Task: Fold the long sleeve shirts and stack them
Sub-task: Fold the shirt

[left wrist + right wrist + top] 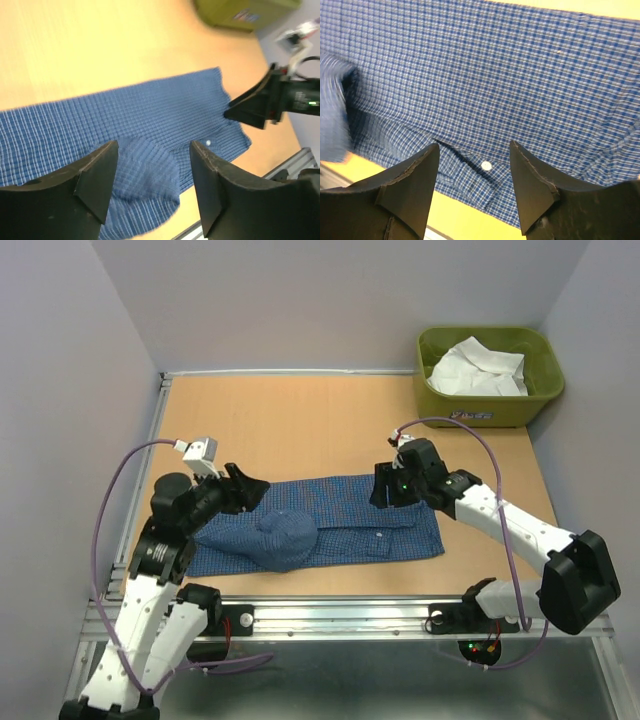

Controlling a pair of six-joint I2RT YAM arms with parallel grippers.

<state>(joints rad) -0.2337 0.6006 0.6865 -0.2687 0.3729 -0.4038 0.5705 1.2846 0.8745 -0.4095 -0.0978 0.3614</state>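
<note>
Left gripper (154,150) and right gripper (474,149) are seen spread and empty over the blue shirt (340,525), laid on the counter (300,430). Limp, light cloth is judged best pinched at an edge.

Soft woven cloth blue shirt (350,520), matt wood-grain table (300,430), smooth olive plastic tub (540,400)

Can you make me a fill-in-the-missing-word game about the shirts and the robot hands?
1. The checked cloth shirt lying on the wooden table is coloured ____.
2. The crumpled cloth shirt inside the olive-green plastic tub is coloured ____.
3. The left gripper and the right gripper hold nothing, and both have their jaws ____.
Missing words: blue; white; open.
</note>
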